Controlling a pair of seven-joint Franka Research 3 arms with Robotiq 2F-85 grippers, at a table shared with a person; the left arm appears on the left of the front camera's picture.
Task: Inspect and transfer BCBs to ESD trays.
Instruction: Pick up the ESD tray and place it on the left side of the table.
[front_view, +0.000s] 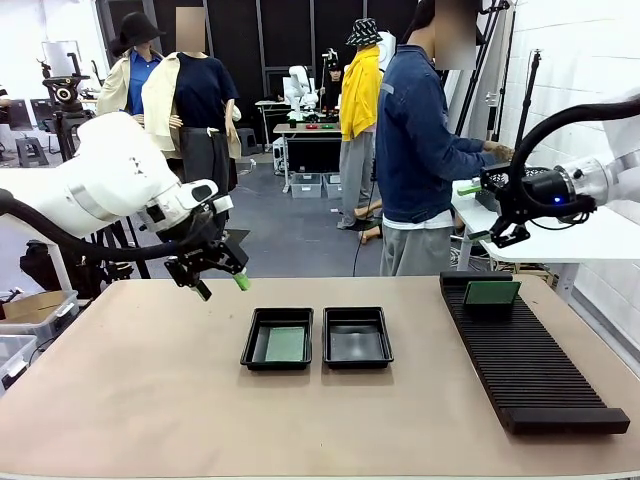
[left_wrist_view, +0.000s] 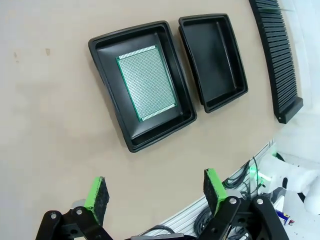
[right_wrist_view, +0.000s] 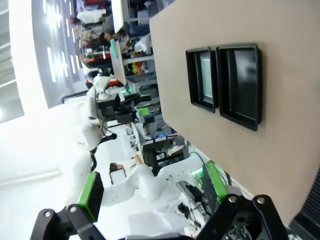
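Observation:
Two black ESD trays lie side by side mid-table. The left tray (front_view: 250, 345) (left_wrist_view: 107, 95) (right_wrist_view: 192, 75) holds a green BCB (front_view: 285, 344) (left_wrist_view: 146, 82) flat on its floor. The right tray (front_view: 357, 336) (left_wrist_view: 215, 55) (right_wrist_view: 240, 85) is empty. Another green BCB (front_view: 492, 293) stands at the far end of the slotted rack (front_view: 530, 365). My left gripper (front_view: 222, 285) (left_wrist_view: 155, 192) hangs open above the table, left of and behind the trays, holding nothing. High at the right, beyond the rack, my right gripper (front_view: 497, 237) (right_wrist_view: 152, 189) is open and empty.
The long black ribbed rack (left_wrist_view: 277, 55) runs along the table's right side. A person in a blue jacket (front_view: 415, 140) stands at the far side, turned toward a white side table (front_view: 590, 240). Bare tabletop (front_view: 130, 380) spreads left and in front of the trays.

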